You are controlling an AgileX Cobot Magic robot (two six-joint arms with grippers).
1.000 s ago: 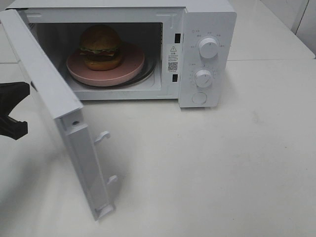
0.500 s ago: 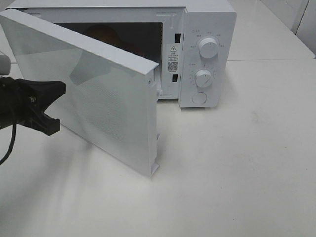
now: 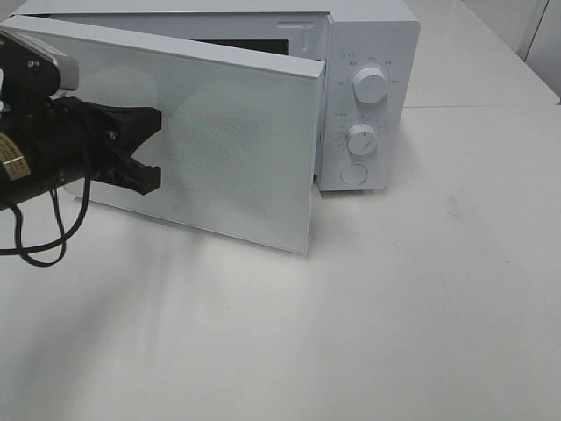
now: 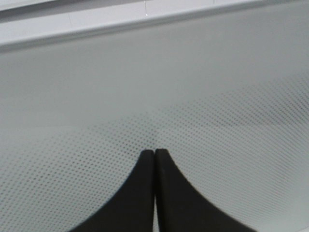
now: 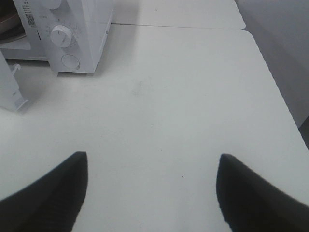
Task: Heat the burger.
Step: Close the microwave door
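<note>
The burger is hidden behind the white microwave door (image 3: 228, 140), which stands only slightly ajar on the microwave (image 3: 372, 35). My left gripper (image 3: 149, 146) is shut and empty, with its tips pressed against the outer face of the door. In the left wrist view the fingertips (image 4: 147, 159) meet against the dotted door panel (image 4: 217, 96). My right gripper (image 5: 152, 159) is open and empty above the bare table, out of the exterior view.
The microwave's control panel has two knobs (image 3: 370, 86) (image 3: 360, 139) and a round button (image 3: 354, 174). In the right wrist view the microwave (image 5: 72, 29) is far off and the door's free edge (image 5: 12, 92) shows. The white table (image 3: 394, 307) extends in front.
The door has swung from wide open to almost shut, pushed by my left gripper moving right and toward the microwave. The burger and pink plate are now hidden behind it.
</note>
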